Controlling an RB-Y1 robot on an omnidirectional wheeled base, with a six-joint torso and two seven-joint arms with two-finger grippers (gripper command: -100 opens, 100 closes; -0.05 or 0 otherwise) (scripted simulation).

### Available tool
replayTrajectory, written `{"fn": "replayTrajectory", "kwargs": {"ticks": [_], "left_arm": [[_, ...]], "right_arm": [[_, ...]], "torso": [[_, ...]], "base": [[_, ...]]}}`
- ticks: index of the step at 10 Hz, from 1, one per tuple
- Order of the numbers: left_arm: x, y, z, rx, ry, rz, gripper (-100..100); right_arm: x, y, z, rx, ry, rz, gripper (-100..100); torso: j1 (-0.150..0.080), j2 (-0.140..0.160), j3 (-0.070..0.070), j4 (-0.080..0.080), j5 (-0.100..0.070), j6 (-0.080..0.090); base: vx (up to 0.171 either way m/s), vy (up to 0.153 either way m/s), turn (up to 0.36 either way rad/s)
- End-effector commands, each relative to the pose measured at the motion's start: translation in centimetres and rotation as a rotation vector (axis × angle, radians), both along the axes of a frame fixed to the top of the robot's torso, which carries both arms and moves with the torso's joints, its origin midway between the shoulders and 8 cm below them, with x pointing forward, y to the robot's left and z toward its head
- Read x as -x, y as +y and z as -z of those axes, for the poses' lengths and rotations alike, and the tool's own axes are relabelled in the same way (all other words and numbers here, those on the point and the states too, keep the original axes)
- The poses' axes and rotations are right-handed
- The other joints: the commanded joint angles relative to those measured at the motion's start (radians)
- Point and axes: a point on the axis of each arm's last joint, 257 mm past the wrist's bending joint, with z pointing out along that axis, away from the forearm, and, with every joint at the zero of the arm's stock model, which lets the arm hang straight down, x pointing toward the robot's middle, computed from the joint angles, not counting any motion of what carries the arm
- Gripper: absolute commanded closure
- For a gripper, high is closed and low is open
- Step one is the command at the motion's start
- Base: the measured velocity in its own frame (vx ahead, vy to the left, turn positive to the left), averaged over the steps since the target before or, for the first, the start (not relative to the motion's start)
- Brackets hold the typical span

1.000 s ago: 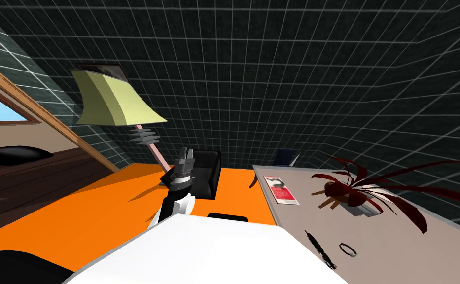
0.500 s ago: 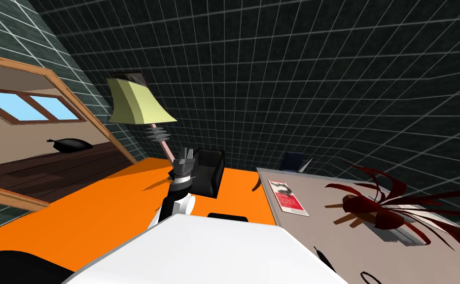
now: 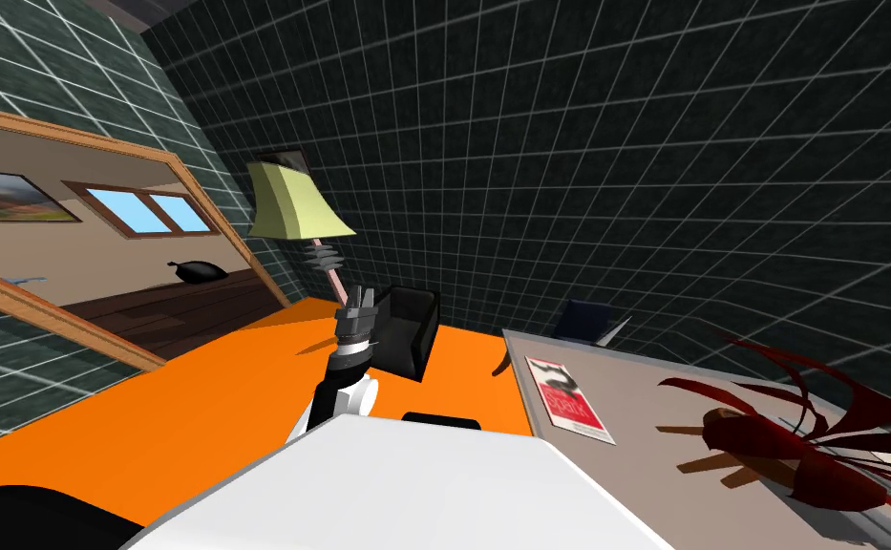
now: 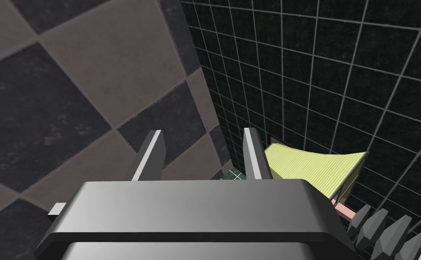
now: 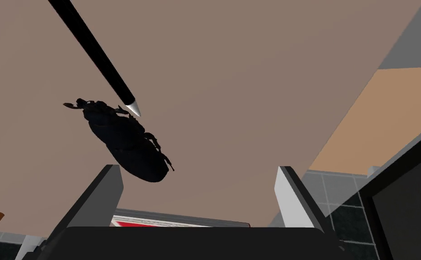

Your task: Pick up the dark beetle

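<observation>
In the head view, shows the left gripper (image 3: 357,298) raised at frame centre, in front of a black armchair (image 3: 413,329) and below a lamp (image 3: 295,199) with a yellow-green shade; places a taupe table (image 3: 663,401) at lower right, beside the orange floor (image 3: 195,401), bearing a red booklet (image 3: 569,401) and a dark red plant (image 3: 796,458); from the left wrist view, adds the finger detail: two blades parted by a moderate gap with nothing between them, the lamp shade just beyond one blade; from the right wrist view, supplies the dark beetle (image 5: 126,142), lying on the taupe table near the tip of one finger, well off the middle of the gap; sets a black pen (image 5: 94,52) beside it, silver tip just beside the beetle's head end; gives the right gripper (image 5: 198,168) spread wide, gripping nothing, pointed at the table; catches a strip of the red booklet just past the gripper's dark body.
</observation>
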Motion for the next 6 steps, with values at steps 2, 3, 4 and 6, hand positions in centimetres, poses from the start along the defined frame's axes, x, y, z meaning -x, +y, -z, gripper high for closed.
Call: {"fn": "replayTrajectory", "kwargs": {"ticks": [2,3,4,6], "left_arm": [[0.0,0.0,0.0,0.000,0.000,0.000,0],[0.0,0.0,0.0,0.000,0.000,0.000,0],[0.0,0.0,0.0,0.000,0.000,0.000,0],[0.0,0.0,0.0,0.000,0.000,0.000,0]], "right_arm": [[1.4,-0.6,0.5,0.030,0.049,-0.023,-100],[2.1,-0.9,0.8,0.044,0.074,-0.037,-100],[2.7,-1.1,1.0,0.056,0.097,-0.048,-100],[2.8,-1.2,1.0,0.058,0.100,-0.049,-100]], "torso": [[0.000,0.000,0.000,0.000,0.000,0.001],[0.000,0.000,0.000,0.000,0.000,0.000],[-0.001,0.000,0.000,0.000,0.000,0.000],[-0.002,0.000,0.000,0.000,-0.001,0.001]], "base": [[0.004,-0.039,0.124],[0.007,-0.065,0.189],[0.000,-0.074,0.209],[0.001,-0.048,0.074]]}}
